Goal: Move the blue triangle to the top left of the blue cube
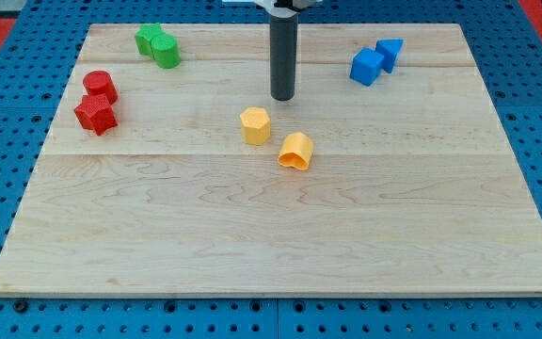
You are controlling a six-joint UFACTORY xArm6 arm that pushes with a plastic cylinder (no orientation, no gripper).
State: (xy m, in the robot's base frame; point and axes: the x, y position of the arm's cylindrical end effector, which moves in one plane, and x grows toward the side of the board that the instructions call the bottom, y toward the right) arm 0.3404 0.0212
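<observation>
The blue cube sits near the view's top right of the wooden board. The blue triangle touches it at the cube's upper right. My tip stands near the top middle of the board, well to the left of both blue blocks and apart from them. It is just above and right of a yellow hexagonal block.
An orange-yellow arch-shaped block lies below right of the yellow hexagon. Two green blocks sit at the top left. A red cylinder and a red star sit at the left edge. Blue pegboard surrounds the board.
</observation>
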